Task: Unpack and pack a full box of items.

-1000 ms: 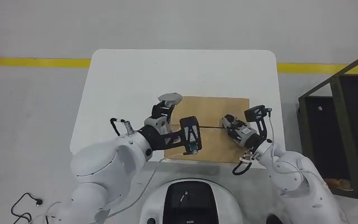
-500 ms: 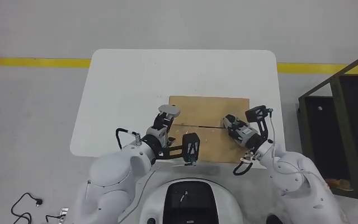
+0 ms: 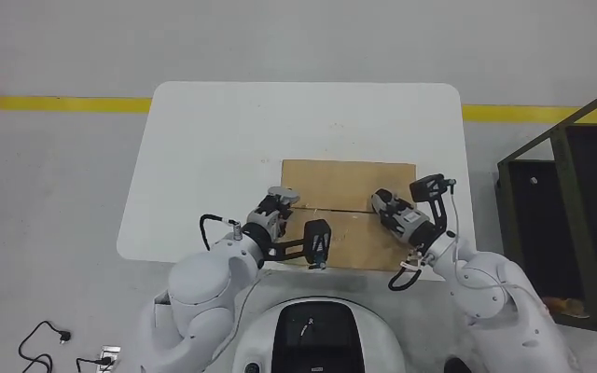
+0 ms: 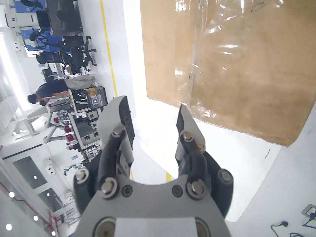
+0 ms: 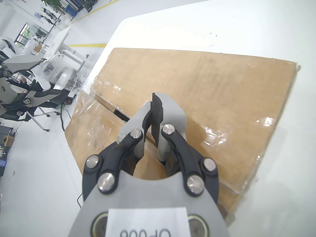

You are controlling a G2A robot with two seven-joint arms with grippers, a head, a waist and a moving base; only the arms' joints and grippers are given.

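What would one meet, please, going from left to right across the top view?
left gripper, open, at the box's left edge → right gripper, shut, over the box → dark metal frame on the floor.

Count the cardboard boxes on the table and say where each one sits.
1. The cardboard box lies on the white table, toward its right, near edge, with its flaps closed. Its contents are hidden.

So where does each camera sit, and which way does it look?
Top view: above the arms, looking down on table and box; both arms show.
Left wrist view: on that wrist, facing the box's corner past the open left gripper.
Right wrist view: on that wrist, facing the box top past the shut right gripper.
All share the box.
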